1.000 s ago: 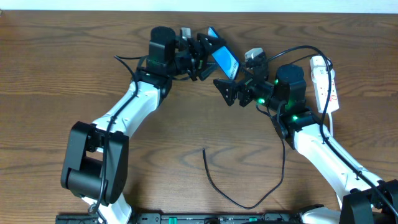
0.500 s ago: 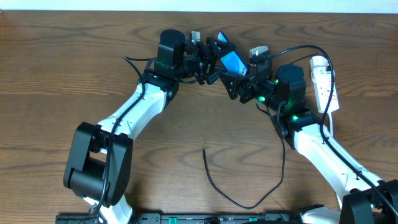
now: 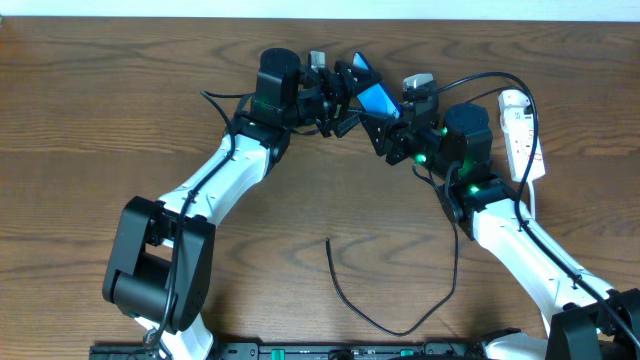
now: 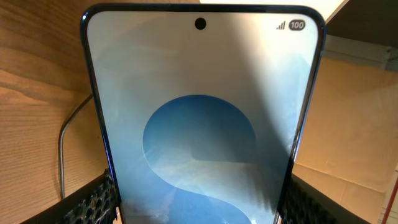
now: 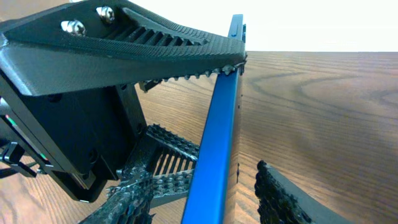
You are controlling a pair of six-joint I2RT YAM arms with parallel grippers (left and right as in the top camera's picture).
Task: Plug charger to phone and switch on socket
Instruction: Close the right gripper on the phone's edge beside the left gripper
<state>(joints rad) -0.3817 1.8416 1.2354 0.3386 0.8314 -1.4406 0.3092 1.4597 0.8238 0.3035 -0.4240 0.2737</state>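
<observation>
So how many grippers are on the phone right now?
1. The left gripper clamps the phone by both side edges. The right gripper straddles its thin edge from the opposite side: both fingers stand apart from it.

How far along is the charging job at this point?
Done: nothing yet. In hand: the left gripper holds the phone off the table, and the right gripper has its jaws around its edge, not clamped. Left: the charger lies loose on the table, tip free; no gripper is at the socket.
</observation>
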